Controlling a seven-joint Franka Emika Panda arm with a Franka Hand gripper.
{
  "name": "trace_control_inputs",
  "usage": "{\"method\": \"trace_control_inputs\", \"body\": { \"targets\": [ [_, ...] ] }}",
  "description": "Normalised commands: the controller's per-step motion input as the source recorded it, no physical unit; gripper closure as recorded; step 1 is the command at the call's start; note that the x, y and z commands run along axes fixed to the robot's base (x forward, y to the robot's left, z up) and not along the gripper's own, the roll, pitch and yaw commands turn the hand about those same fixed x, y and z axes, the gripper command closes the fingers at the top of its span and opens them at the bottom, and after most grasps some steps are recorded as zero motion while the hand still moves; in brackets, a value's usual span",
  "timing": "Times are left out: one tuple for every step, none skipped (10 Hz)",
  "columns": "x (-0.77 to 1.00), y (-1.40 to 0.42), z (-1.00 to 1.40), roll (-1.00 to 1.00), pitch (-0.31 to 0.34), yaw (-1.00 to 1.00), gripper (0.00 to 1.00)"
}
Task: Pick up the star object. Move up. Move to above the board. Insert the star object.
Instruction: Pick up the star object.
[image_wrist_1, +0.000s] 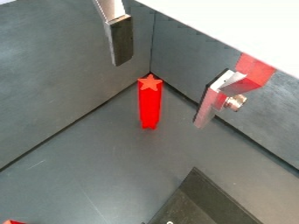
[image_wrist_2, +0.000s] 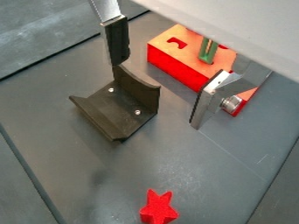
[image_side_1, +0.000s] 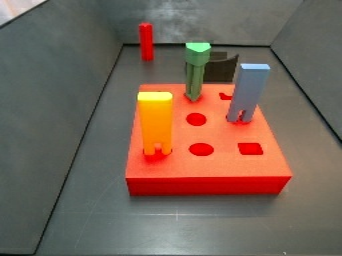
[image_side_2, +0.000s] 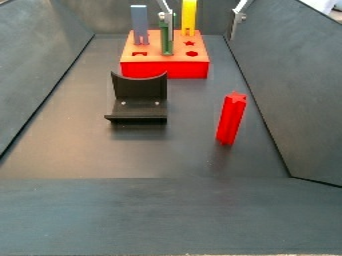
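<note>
Side views both show the star object, a slim bright red ridged peg (image_side_2: 233, 118), standing upright on the dark floor, free, well apart from the board. Left of it in that side view sits the fixture, a dark L-shaped bracket on a base plate (image_side_2: 138, 97). Farther back lies the board, a large flat red square block with round and square holes (image_side_1: 214, 160), carrying an orange-yellow forked block (image_side_1: 155, 124), a green peg (image_side_1: 198, 68) and a grey-blue rectangular peg (image_side_1: 247, 92). In a wrist view the gripper (image_wrist_1: 170, 67) hangs above the floor with its silver plate fingers (image_wrist_1: 121, 35) spread wide, holding nothing, the red star-topped peg (image_wrist_1: 149, 101) standing below between them, untouched.
</note>
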Motion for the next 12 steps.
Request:
{"method": "trace_control_inputs", "body": {
  "targets": [
    [-0.09, 0.0, 0.0, 0.0, 0.0, 0.0, 0.0],
    [-0.17, 0.05, -0.04, 0.0, -0.047, 0.0, 0.0],
    [-0.4, 0.35, -0.2, 0.0, -0.106, 0.0, 0.0],
    [-0.49, 0.46, -0.24, 0.0, -0.099, 0.04, 0.0],
    [-0.56, 0.52, -0.26, 0.0, -0.119, 0.08, 0.0],
    [0.0, 0.0, 0.0, 0.0, 0.0, 0.01, 0.0],
    [0.0, 0.0, -0.11, 0.0, 0.0, 0.0, 0.0],
    [-0.31, 0.23, -0.25, 0.03, -0.064, 0.11, 0.0],
    [-0.26, 0.34, -0.28, 0.0, -0.083, 0.13, 0.0],
    [-0.29, 0.3, -0.37, 0.0, -0.13, 0.1, 0.0],
    [-0.19, 0.16, -0.49, 0.02, -0.11, 0.1, 0.0],
    [-0.19, 0.02, -0.67, 0.05, -0.139, 0.09, 0.0]
  ]
}}
